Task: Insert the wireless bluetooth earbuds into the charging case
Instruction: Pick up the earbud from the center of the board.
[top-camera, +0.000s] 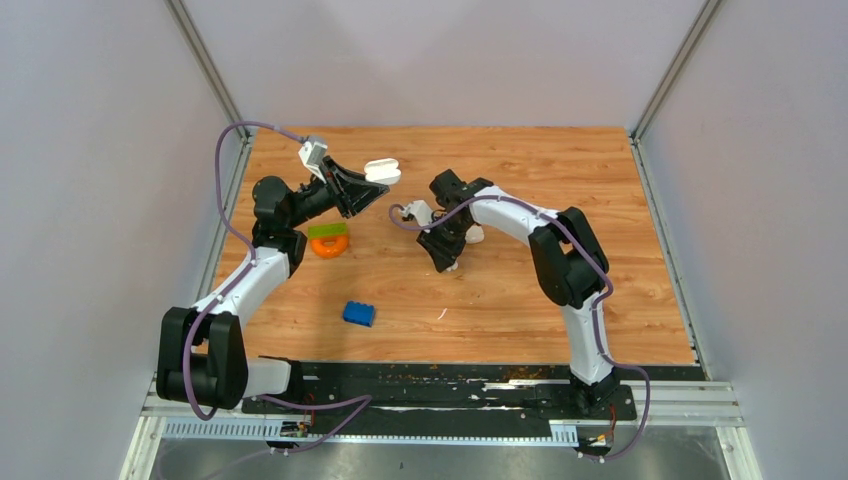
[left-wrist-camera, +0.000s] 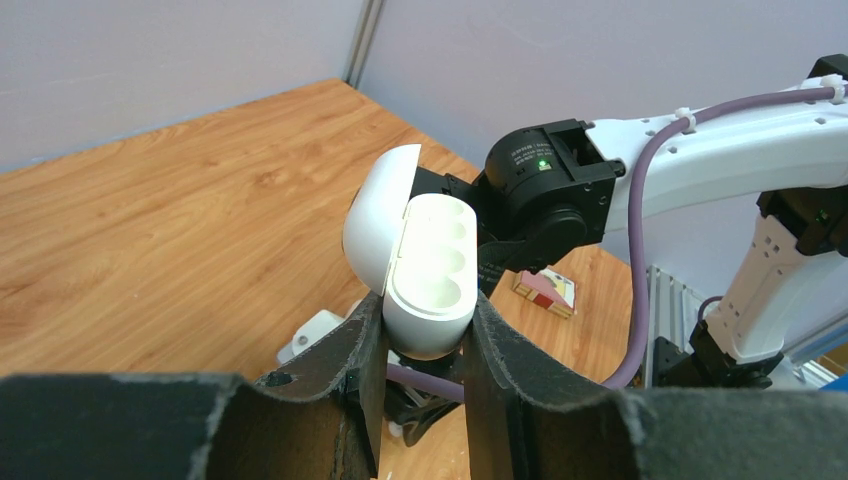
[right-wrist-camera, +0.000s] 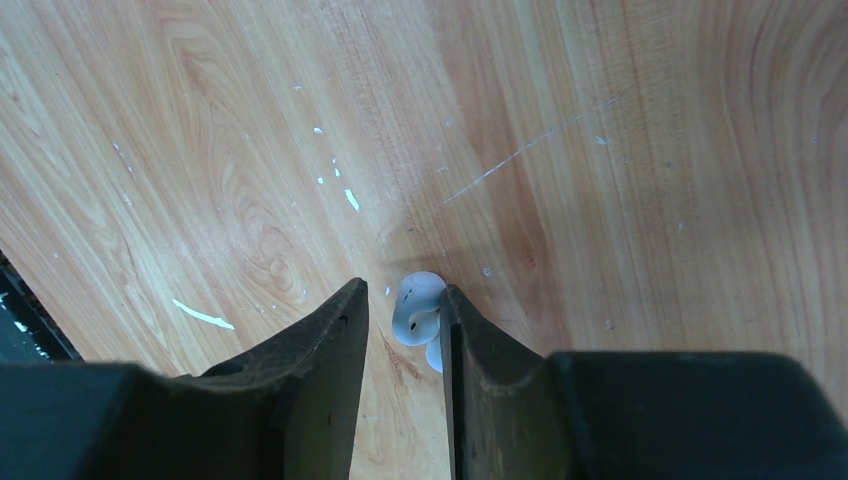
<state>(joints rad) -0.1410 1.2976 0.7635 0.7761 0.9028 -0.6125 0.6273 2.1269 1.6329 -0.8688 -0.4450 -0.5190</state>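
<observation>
charging case (left-wrist-camera: 430, 265) lid open, clamped in left gripper (left-wrist-camera: 424, 312), right gripper (right-wrist-camera: 402, 292) narrowly parted around half-hidden earbud (right-wrist-camera: 416, 308)

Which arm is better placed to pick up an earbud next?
Right. The right gripper has its jaws either side of a white earbud on the wooden table. The left gripper is busy, shut on the open charging case.
</observation>
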